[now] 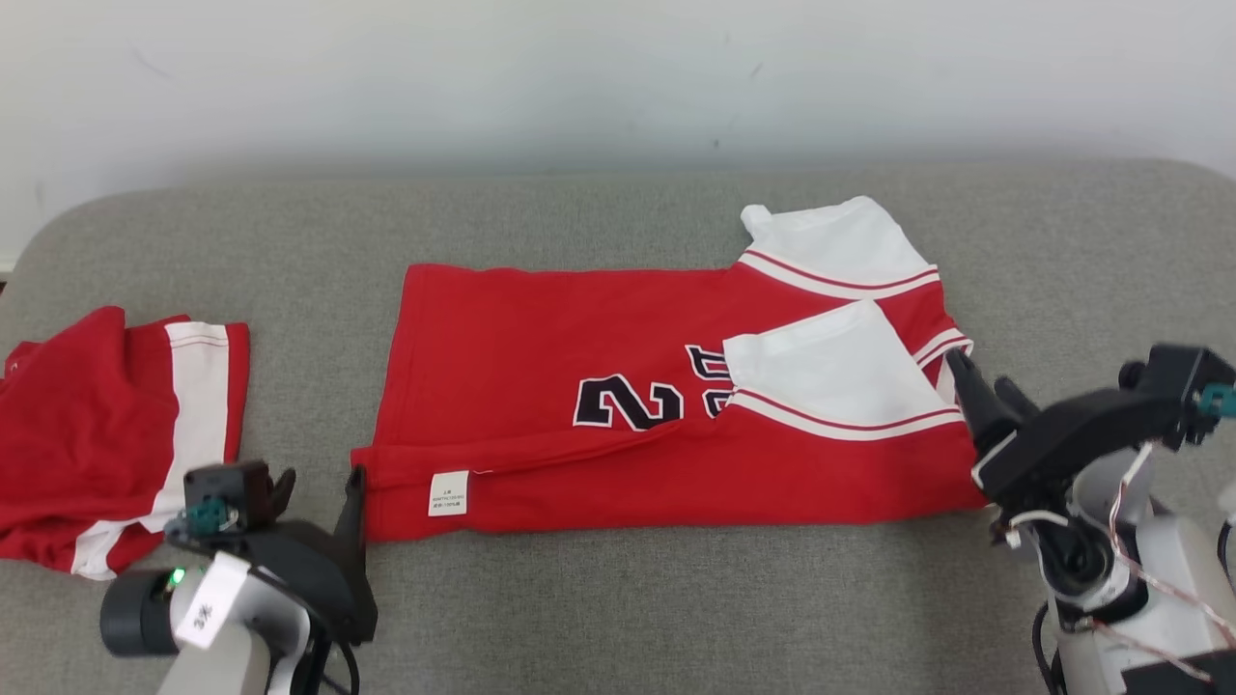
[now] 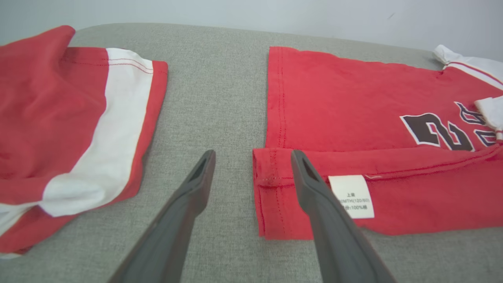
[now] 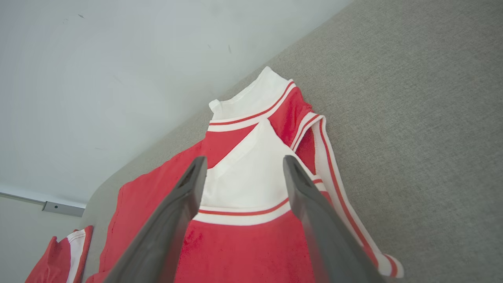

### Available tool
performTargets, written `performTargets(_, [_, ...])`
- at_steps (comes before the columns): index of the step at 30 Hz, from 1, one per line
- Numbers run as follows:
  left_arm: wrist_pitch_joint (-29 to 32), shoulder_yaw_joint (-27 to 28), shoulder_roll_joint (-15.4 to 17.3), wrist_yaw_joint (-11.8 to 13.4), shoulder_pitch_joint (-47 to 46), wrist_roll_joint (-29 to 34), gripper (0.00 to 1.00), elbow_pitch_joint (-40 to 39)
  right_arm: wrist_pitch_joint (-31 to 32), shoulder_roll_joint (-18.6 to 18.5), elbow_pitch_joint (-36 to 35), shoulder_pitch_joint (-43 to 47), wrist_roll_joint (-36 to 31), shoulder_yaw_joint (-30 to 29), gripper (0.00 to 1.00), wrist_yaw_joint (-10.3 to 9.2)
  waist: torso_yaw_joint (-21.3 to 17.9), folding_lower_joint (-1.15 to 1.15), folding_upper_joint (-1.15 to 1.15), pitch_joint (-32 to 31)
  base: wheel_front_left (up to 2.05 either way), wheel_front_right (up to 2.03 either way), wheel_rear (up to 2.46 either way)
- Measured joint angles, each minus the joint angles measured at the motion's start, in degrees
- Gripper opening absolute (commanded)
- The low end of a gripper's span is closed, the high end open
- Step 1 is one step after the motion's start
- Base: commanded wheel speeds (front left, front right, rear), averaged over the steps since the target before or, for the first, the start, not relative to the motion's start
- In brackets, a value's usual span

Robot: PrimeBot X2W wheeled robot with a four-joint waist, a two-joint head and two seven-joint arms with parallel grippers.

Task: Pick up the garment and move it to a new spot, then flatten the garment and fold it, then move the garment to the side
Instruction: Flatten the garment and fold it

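The garment (image 1: 628,338) is a red jersey with white sleeves and dark numbers, lying flat and lengthwise on the grey cushioned surface (image 1: 676,598). Its near long edge is folded over, showing a white label (image 1: 448,492). My left gripper (image 1: 322,478) stands open at the garment's near left corner; in the left wrist view the left gripper (image 2: 252,153) straddles the hem corner of the garment (image 2: 353,98) without gripping it. My right gripper (image 1: 980,372) is open at the collar end, and the right gripper (image 3: 244,159) hovers over the folded white sleeve of the garment (image 3: 243,243).
A second red-and-white garment (image 1: 106,425) lies crumpled at the far left, also seen as the second garment (image 2: 59,118) in the left wrist view. A pale wall (image 1: 618,77) runs behind the surface. Bare grey cushion lies in front and to the right.
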Motion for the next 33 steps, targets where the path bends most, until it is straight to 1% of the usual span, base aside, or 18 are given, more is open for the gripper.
performTargets(2, [-0.83, -0.13, 0.13, -0.01, 1.74, 0.01, 1.0, 0.29, -0.71, 0.0, -0.58, 2.26, -0.68, 0.04, 1.0, 0.33, -0.11, 0.0, 0.0, -0.83, 0.0, 0.0, 0.0])
performTargets(5, [-2.03, -0.16, 0.58, 0.01, 4.61, 0.01, 1.0, 1.01, -1.66, -0.2, -1.53, 6.78, -2.86, 0.43, 1.0, 0.33, -0.38, 0.0, 0.0, -2.51, 0.0, 0.0, 0.0])
performTargets(9, [-2.69, -0.2, 0.9, 0.27, 7.03, 0.1, 1.0, 1.15, -2.66, -1.01, -2.13, 9.17, -5.89, 2.03, 1.0, 0.33, -1.21, -0.01, -0.01, -3.61, 0.0, 0.0, 0.0])
performTargets(14, [-3.32, -0.86, 0.73, 0.43, 7.18, 0.62, 1.0, 1.24, -3.79, -2.23, -1.15, 11.59, -8.72, 2.85, 1.0, 0.32, -2.52, -0.01, -0.01, -3.45, 0.0, 0.0, 0.0])
performTargets(19, [-3.44, -1.66, 0.36, 0.43, 5.69, 0.96, 1.0, 1.42, -4.39, -1.8, -0.54, 11.39, -8.83, 3.2, 1.0, 0.31, -2.99, 0.0, 0.0, -1.99, 0.0, 0.0, 0.0])
performTargets(24, [-3.39, -1.93, 0.25, 0.43, 2.72, 1.72, 1.0, 1.59, -4.81, -1.78, -0.91, 8.15, -9.35, 3.59, 1.0, 0.31, -2.92, 0.0, 0.0, -0.38, 0.0, 0.0, 0.0])
performTargets(33, [-0.68, -2.32, -0.05, 0.45, 1.14, 2.5, 1.0, 3.78, -2.57, -3.33, 0.18, 5.91, -10.73, 5.33, 1.0, 0.3, -1.57, 0.01, 0.0, 1.22, 0.0, 0.0, 0.0])
